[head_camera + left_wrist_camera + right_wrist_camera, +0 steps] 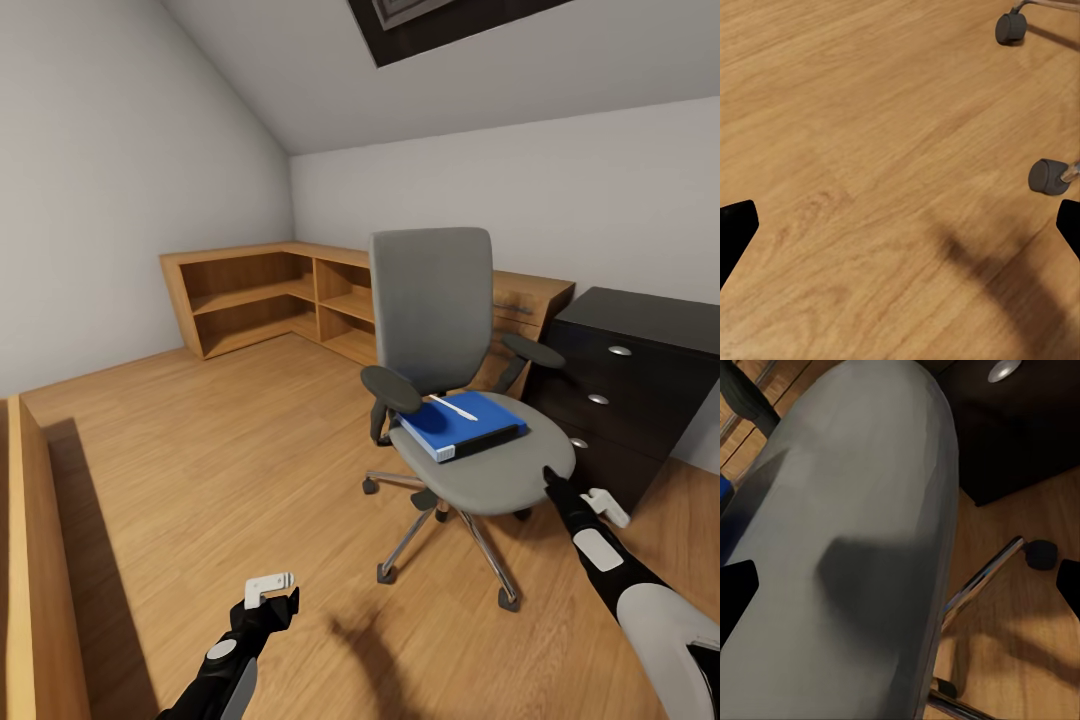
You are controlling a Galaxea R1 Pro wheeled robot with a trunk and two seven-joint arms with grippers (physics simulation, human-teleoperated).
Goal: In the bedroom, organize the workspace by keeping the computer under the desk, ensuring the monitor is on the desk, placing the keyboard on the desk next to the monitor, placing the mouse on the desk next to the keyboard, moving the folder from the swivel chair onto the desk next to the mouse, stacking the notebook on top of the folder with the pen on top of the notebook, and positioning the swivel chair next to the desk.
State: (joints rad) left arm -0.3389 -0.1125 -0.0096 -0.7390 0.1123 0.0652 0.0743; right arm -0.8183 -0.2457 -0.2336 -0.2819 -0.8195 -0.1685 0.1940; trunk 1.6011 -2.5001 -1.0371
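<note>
Right pincer (553, 478) sits right at the front edge of the grey upholstered swivel chair (440, 330), its dark fingers at the seat rim or a hair off it, can't tell which. In its own wrist camera the fingertips show as black corners far apart at the frame edges, so it's spread wide with nothing in it, and the grey seat bulges up close between them. Just beyond it on the seat lies the flat bright blue folder (462, 423) with the white spine, and a thin white pen (454, 407) rests diagonally on top of that. Off to the outer side of that pincer is the dark three-drawer unit (625, 395) with round silver knobs, close beside the chair.

Left pincer (272, 598) hangs low over the light wooden plank floor (200, 460), well apart from the chair. Its wrist camera shows the same black tips spread wide, empty, with bare planks under it and two dark castors (1048, 177) of the chrome star base ahead.

Way past both pincers, a low oak open shelf unit (270, 300) runs along the white walls into the corner under the sloped ceiling.
</note>
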